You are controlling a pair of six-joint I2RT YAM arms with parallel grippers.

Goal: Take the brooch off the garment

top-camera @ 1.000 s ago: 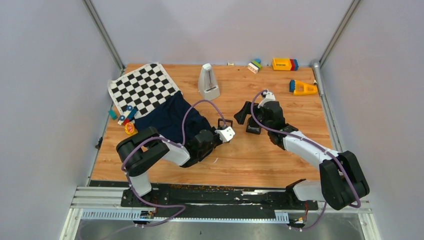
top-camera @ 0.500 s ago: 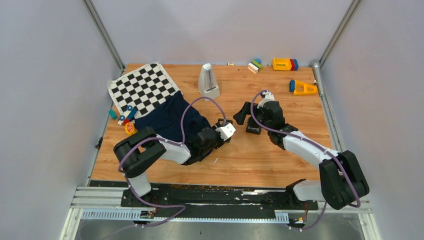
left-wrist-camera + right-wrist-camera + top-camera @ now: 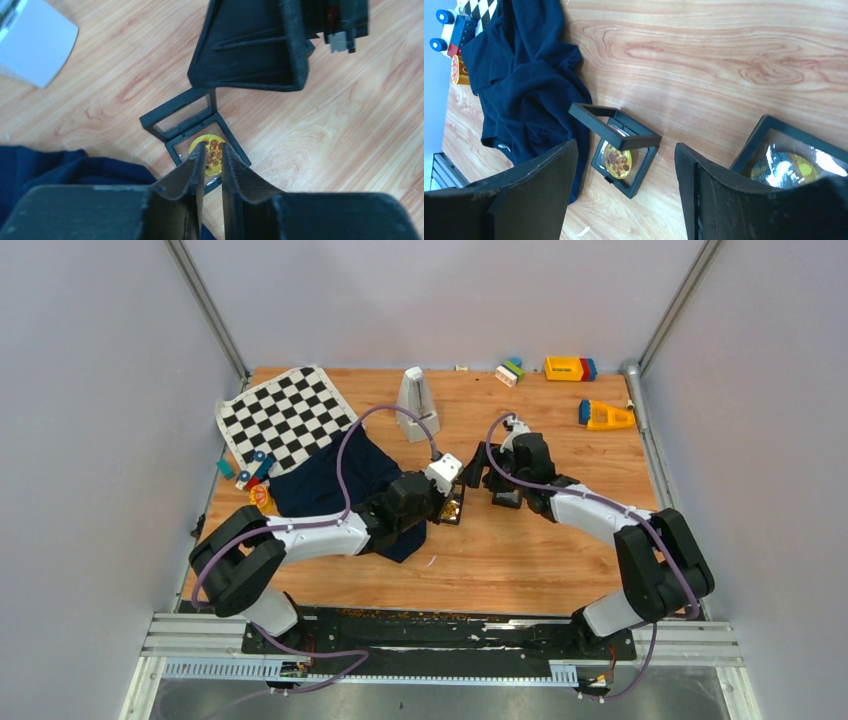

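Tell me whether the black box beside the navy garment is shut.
No: the black box has its lid raised, showing a yellow disc inside.

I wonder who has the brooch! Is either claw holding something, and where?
Nothing seems held. The brooch lies in the open box below the left gripper; right gripper empty.

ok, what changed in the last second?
Left end effector rose and turned, still over the yellow brooch in the open black box, fingers almost together, grip unclear. Right end effector shifted slightly left, open. The garment and checkered mat unmoved.
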